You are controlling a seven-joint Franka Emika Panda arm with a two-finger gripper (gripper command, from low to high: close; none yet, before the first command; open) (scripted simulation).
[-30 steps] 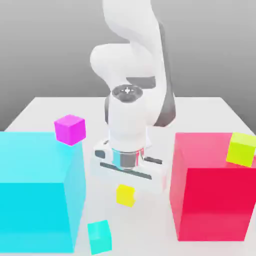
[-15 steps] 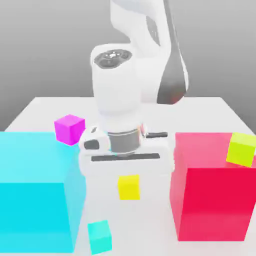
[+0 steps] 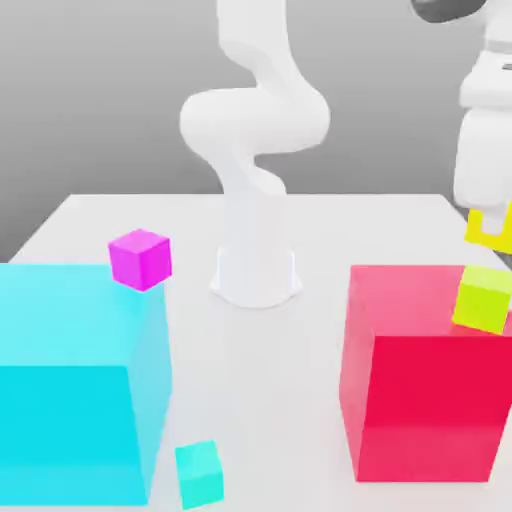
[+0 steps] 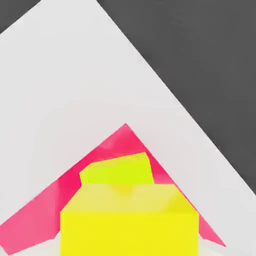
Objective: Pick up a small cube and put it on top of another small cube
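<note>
The small cube, bright yellow, hangs in the air at the exterior view's right, and my gripper is shut on it. It is a short way above the other small cube, the lime yellow-green one, which rests on top of a large red block. The two cubes are apart. In the hand view the yellow cube is close in front, with the lime cube just beyond it on the red block.
A large cyan block stands at the exterior view's left with a magenta cube on its top. A small teal cube lies on the white table near the front. The arm's base stands mid-table.
The arm swung from the table's middle up and over to the exterior view's right, carrying the yellow cube from low over the table to above the lime cube.
</note>
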